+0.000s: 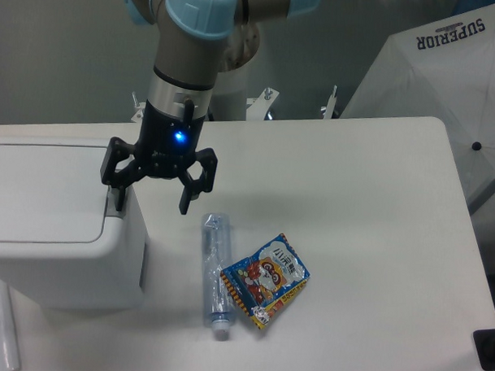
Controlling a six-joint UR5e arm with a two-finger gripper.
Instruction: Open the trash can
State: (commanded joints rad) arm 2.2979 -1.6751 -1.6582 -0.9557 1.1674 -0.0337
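Observation:
The trash can (55, 228) is a large boxy white bin at the left, its flat lid lying closed. Its grey push tab (113, 204) sits at the right edge of the top. My gripper (152, 204) hangs open over that right edge. One black fingertip (119, 201) rests at the tab, though contact cannot be told from here. The other fingertip (185, 206) hangs past the bin's right side above the table. Nothing is held between the fingers.
A clear plastic bottle (215, 272) lies on the white table (353, 197) right of the bin. A colourful snack packet (265, 279) lies against it. A white umbrella (454, 87) stands at the far right, off the table.

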